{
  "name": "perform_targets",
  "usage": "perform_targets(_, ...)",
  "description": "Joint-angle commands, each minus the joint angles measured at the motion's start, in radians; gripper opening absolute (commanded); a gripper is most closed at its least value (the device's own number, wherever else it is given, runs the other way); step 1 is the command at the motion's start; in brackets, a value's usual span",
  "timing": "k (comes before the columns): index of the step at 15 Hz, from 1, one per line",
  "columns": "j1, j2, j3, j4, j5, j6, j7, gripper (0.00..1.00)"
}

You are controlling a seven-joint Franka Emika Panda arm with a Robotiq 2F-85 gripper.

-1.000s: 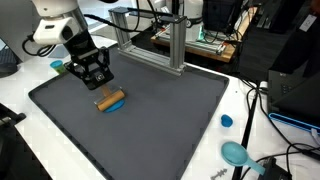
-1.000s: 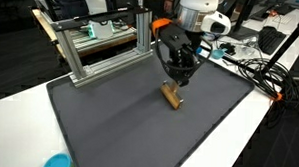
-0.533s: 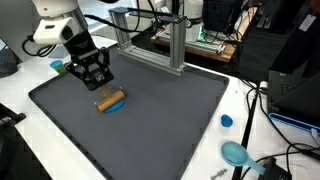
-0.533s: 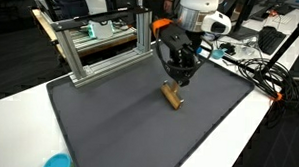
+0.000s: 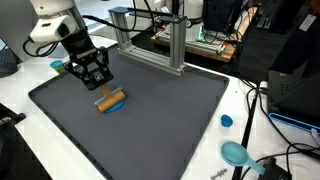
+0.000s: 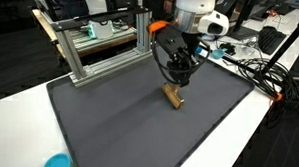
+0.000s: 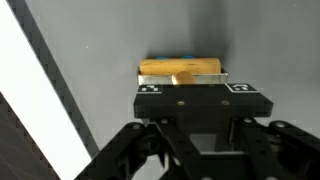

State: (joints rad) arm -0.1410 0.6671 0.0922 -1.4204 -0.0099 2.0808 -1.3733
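A wooden roller with a flat blue piece under it lies on the dark grey mat (image 5: pixel 170 115) (image 6: pixel 128 123). My gripper (image 5: pixel 97 86) (image 6: pixel 180 81) points down at it, its jaws closed in on the roller's upright handle. In the wrist view the roller (image 7: pixel 183 68) lies crosswise just beyond the black gripper body (image 7: pixel 185 95), in line with it. The body hides the fingertips there. The roller rests on the mat, not lifted.
An aluminium frame (image 5: pixel 165 40) (image 6: pixel 101 42) stands along the mat's back edge. A small blue cap (image 5: pixel 227 121) and a teal dish (image 5: pixel 236 153) (image 6: pixel 57 162) lie on the white table beside the mat. Cables and electronics crowd the table's edges.
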Motion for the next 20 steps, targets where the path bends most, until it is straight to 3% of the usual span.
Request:
perform_targets(1, -0.018, 0.051, 0.036, -0.006, 0.065, 0.041, -0.053, 0.22)
perform_targets(14, -0.036, 0.077, 0.055, -0.007, 0.122, 0.053, -0.177, 0.22)
perform_targets(16, -0.023, 0.082, 0.033, 0.021, 0.105, 0.009, -0.141, 0.22)
perform_targets(17, -0.022, 0.007, 0.014, 0.003, 0.074, 0.008, -0.138, 0.47)
perform_targets(19, -0.022, 0.008, 0.014, 0.004, 0.074, 0.008, -0.136, 0.47)
perform_targets(20, -0.022, 0.008, 0.014, 0.004, 0.075, 0.008, -0.136, 0.22)
